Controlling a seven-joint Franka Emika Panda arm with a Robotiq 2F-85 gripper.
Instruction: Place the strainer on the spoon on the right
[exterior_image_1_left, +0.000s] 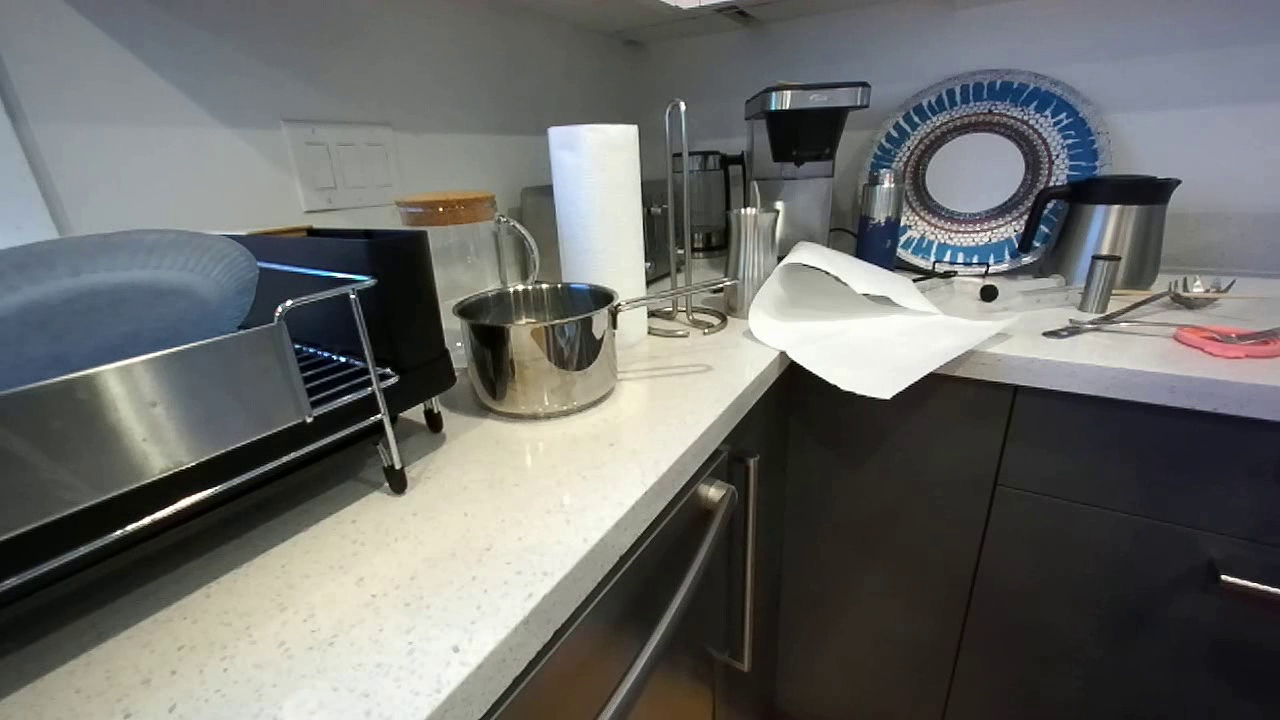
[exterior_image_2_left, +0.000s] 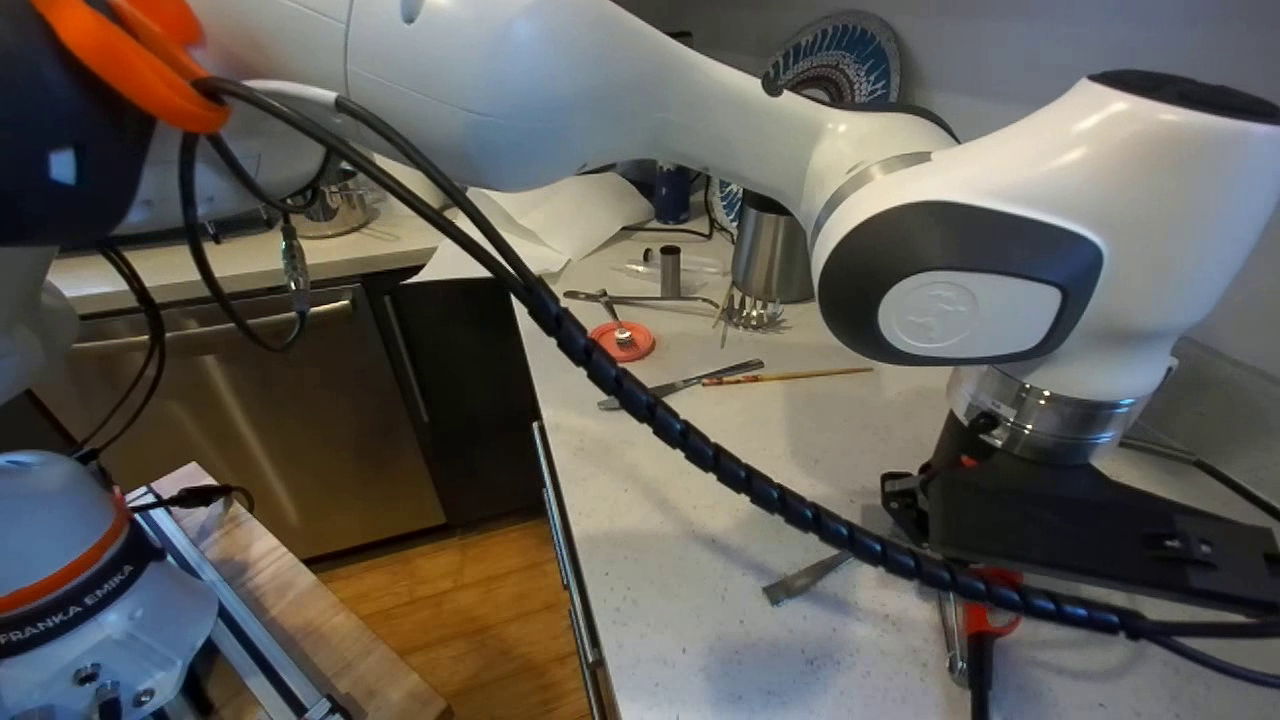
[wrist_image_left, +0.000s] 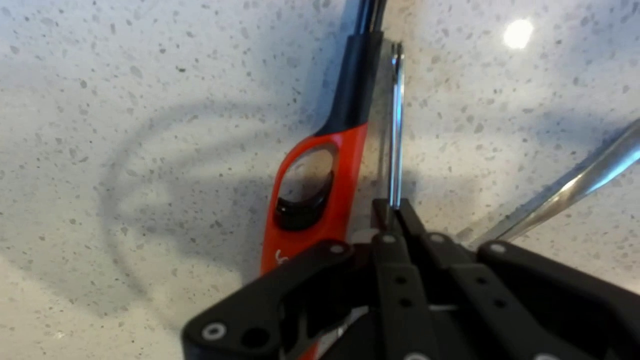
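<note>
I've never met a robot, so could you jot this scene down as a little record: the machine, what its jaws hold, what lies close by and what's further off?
Machine: white robot arm
Jaws: closed on a thin metal utensil, kind unclear
Close by, in the wrist view: red lighter to its left; silver handle, partly hidden, to its right
Also on the counter: wooden stick; coral dish with a fork resting on it
Further off: pot, paper roll, white sheet drooping over the counter's edge

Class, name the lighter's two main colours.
The lighter is red and black, clearest in the wrist view.
</note>
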